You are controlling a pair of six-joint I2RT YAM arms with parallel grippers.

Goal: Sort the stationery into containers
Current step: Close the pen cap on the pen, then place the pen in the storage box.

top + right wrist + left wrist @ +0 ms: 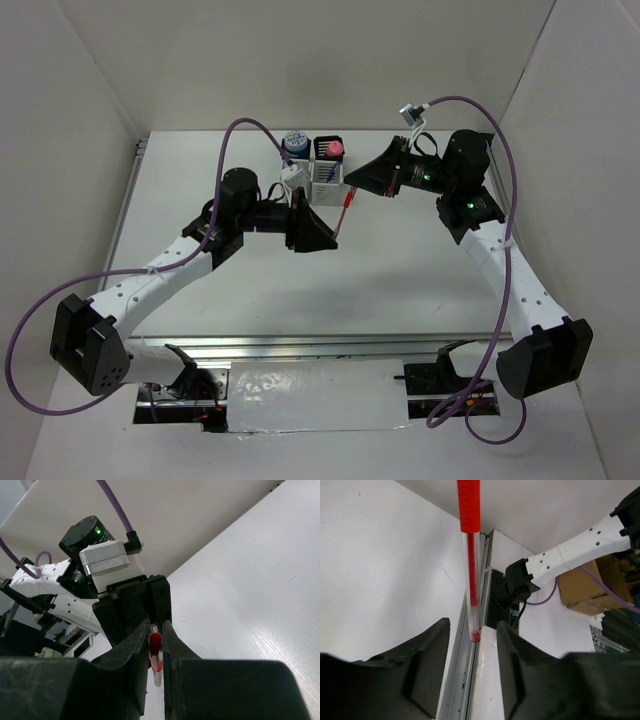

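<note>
So the red pen [346, 208] is strung between the two claws. The right claw [156, 628] is pinched nearly closed on one red end of it, and the hold looks solid from here. The left claw [473, 631] is partway open, with a gap between each jaw and the pen's other end, so it's gripping nothing. The pen cups [325, 183] sit just beyond the left claw and right beside the right claw, with a blue roll [295, 143] and a pink-capped tube [335, 148] in them. My take: the pen's light, stiff and skinny, and the clear barrel is probably slick, so held by one end it'll want to swivel. I'd grab the ribbed red section instead.
</note>
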